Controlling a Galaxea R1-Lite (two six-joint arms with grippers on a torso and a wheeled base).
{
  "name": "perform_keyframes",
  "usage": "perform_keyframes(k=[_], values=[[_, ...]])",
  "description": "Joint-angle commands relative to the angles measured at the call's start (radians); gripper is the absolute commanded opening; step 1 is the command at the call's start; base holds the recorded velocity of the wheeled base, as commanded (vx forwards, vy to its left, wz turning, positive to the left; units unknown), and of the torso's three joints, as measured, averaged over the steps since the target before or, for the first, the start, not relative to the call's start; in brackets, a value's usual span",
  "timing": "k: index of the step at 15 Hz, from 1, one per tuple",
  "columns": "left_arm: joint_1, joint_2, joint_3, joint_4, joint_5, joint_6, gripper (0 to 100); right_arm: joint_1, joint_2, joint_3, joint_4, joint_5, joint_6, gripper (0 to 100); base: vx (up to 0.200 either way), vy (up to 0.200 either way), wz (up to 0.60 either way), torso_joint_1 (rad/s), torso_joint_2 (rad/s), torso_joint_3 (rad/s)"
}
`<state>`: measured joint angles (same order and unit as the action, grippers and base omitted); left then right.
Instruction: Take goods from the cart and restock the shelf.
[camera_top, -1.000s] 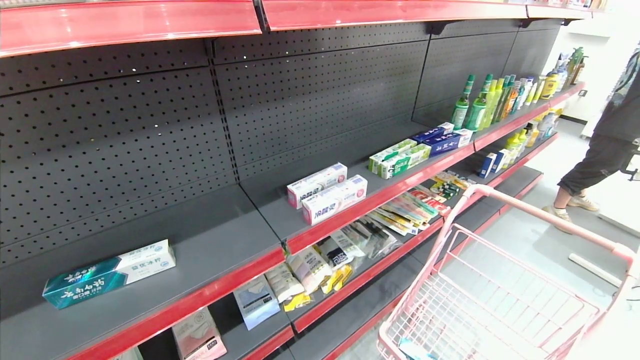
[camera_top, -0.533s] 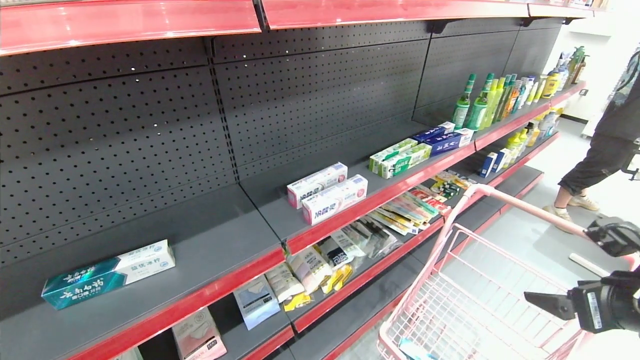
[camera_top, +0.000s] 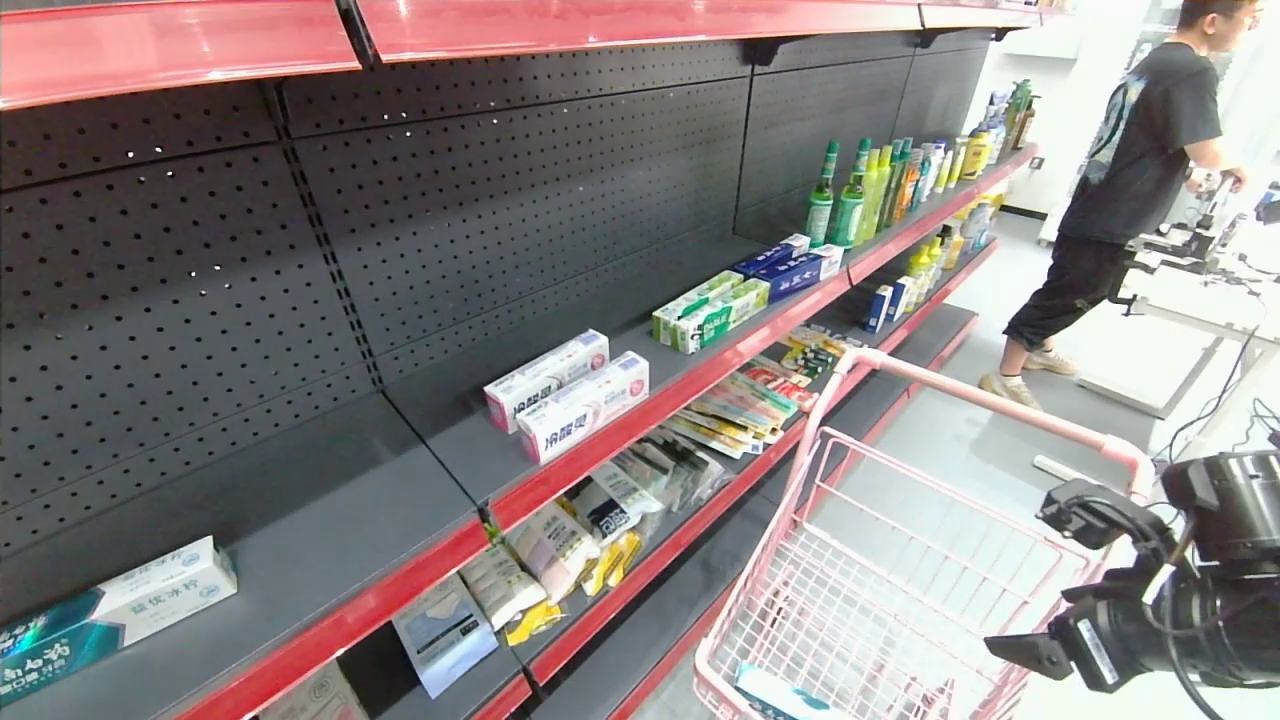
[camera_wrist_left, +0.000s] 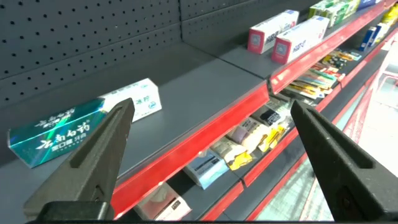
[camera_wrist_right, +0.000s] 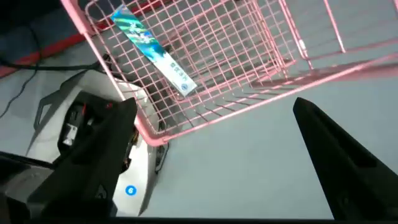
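Both pincers gape wide, holding nothing.
Your right pincer hangs beside the pink wire cart, where a teal-and-white toothpaste box lies; your left pincer faces the grey, red-edged shelf bearing a second teal-and-white box, pink-and-white boxes farther along.

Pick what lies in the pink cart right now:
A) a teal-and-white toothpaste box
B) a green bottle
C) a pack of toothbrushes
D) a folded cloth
A: the right wrist view looks down into the cart and shows a teal-and-white toothpaste box lying flat on its wire floor.
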<state>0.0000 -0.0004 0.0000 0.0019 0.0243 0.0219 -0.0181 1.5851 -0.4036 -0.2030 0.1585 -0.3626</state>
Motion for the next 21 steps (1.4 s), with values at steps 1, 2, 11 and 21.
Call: perform_keyframes(k=[1,2,11,21], values=[[0.0,0.0,0.0,0.0,0.0,0.001,100,0.067,0.184,-0.014,-0.093,0.015,-0.013,100,0.0,0.0,0.0,0.0,0.0,0.0],[0.0,0.0,0.0,0.0,0.0,0.001,100,0.081,0.214,-0.012,-0.124,0.015,-0.013,100,0.0,0.0,0.0,0.0,0.0,0.0],[0.0,0.0,0.0,0.0,0.0,0.001,100,0.148,0.447,-0.021,-0.22,0.056,-0.035,100,0.0,0.0,0.0,-0.061,0.14,0.073],[0.0,0.0,0.0,0.0,0.0,0.0,100,0.152,0.536,-0.02,-0.335,0.084,-0.124,100,0.0,0.0,0.0,-0.11,0.25,0.131]])
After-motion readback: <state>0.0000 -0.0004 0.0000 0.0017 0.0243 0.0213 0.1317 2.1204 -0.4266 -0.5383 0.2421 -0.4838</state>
